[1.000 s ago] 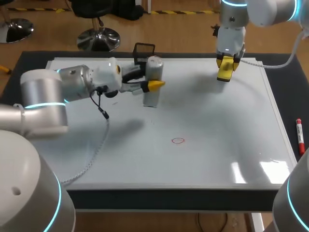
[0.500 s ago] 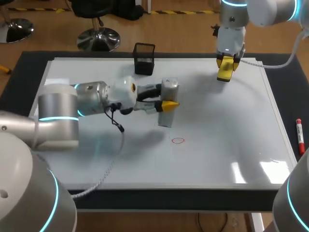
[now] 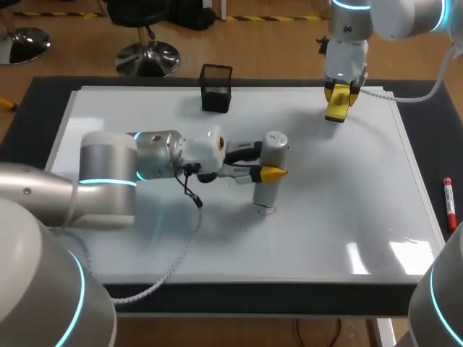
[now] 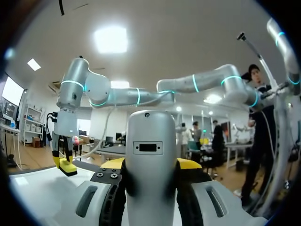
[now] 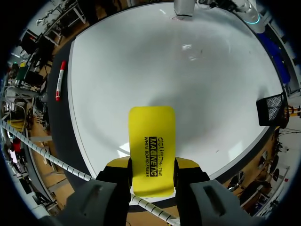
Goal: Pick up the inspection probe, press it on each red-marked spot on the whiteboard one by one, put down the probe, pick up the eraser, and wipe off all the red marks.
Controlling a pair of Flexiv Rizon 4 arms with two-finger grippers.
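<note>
Your left hand [image 3: 266,160] is clamped on the inspection probe [image 3: 266,191], which stands upright with its lower end at the red mark [image 3: 268,211] on the whiteboard [image 3: 347,181]. Your right hand [image 3: 338,94] is clamped on the yellow eraser [image 3: 336,110] above the whiteboard's far right part.
</note>
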